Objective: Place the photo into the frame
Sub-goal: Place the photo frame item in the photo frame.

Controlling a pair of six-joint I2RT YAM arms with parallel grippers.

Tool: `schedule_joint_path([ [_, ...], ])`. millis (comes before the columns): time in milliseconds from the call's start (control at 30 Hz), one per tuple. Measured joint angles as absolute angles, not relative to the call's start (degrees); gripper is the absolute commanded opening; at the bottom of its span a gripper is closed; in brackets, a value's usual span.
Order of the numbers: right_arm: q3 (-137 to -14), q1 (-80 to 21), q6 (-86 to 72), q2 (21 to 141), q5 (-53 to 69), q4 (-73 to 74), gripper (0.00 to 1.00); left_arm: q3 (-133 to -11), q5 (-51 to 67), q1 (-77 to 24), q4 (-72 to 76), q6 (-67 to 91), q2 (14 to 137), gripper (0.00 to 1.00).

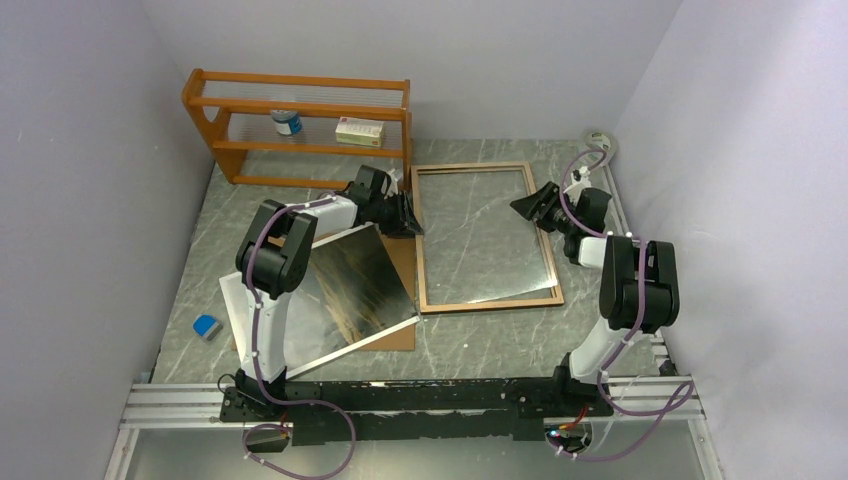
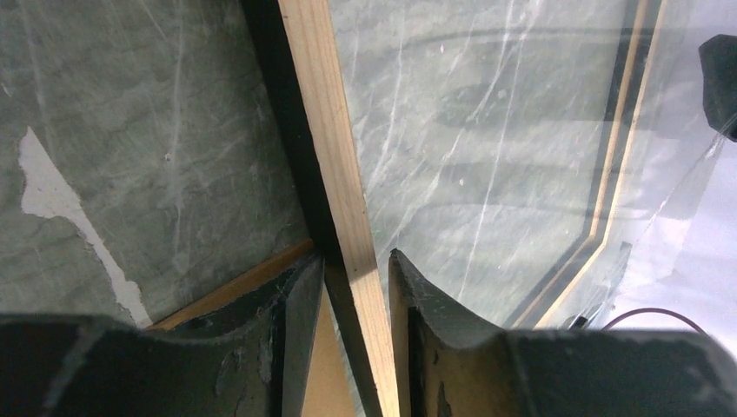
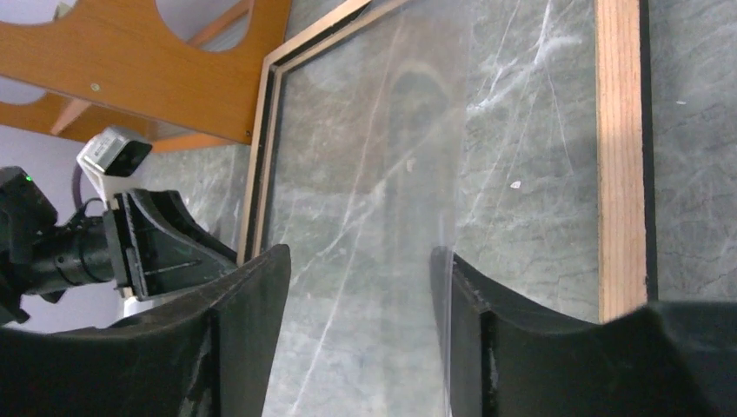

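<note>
The frame (image 1: 490, 300) lies flat mid-table with its light wood reverse up. A clear sheet (image 1: 480, 235) leans over it, its right side raised. My left gripper (image 1: 405, 215) straddles the frame's left rail (image 2: 335, 130). Its jaws (image 2: 355, 261) are open, one finger against the rail's black outer side and a narrow gap at the other. My right gripper (image 1: 522, 203) hovers over the frame's right half, open (image 3: 361, 252). The clear sheet's edge (image 3: 445, 174) runs by one finger and nothing is held. The photo (image 1: 360, 285) lies left of the frame, tilted, on a brown backing board (image 1: 405, 258).
An orange-brown shelf rack (image 1: 300, 110) stands at the back left, close to the frame's far corner, with a bottle (image 1: 287, 122) and a box (image 1: 359, 131) on it. A white sheet (image 1: 232, 300) sticks out under the photo. A small blue object (image 1: 207, 326) lies near the left wall.
</note>
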State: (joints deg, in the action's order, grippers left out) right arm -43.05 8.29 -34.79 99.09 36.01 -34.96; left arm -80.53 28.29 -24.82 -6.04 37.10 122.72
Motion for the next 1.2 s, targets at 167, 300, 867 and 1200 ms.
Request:
schedule_joint_path([
  [167, -44.5, 7.5, -34.3, 99.2, 34.5, -31.8, 0.90, -80.7, 28.5, -24.8, -6.3, 37.1, 122.7, 0.44],
  [300, -46.5, 6.9, -32.9, 99.2, 32.8, -26.8, 0.99, -80.7, 28.7, -24.8, -6.3, 37.2, 122.7, 0.47],
  [867, -54.1, 5.2, -23.7, 96.0, 13.9, -5.0, 0.99, -81.3, 28.9, -24.8, -6.8, 37.8, 122.7, 0.52],
  [1200, -55.7, 4.7, -23.9, 90.9, 7.5, 4.9, 0.91, -81.4, 29.7, -24.8, -6.7, 38.3, 122.7, 0.58],
])
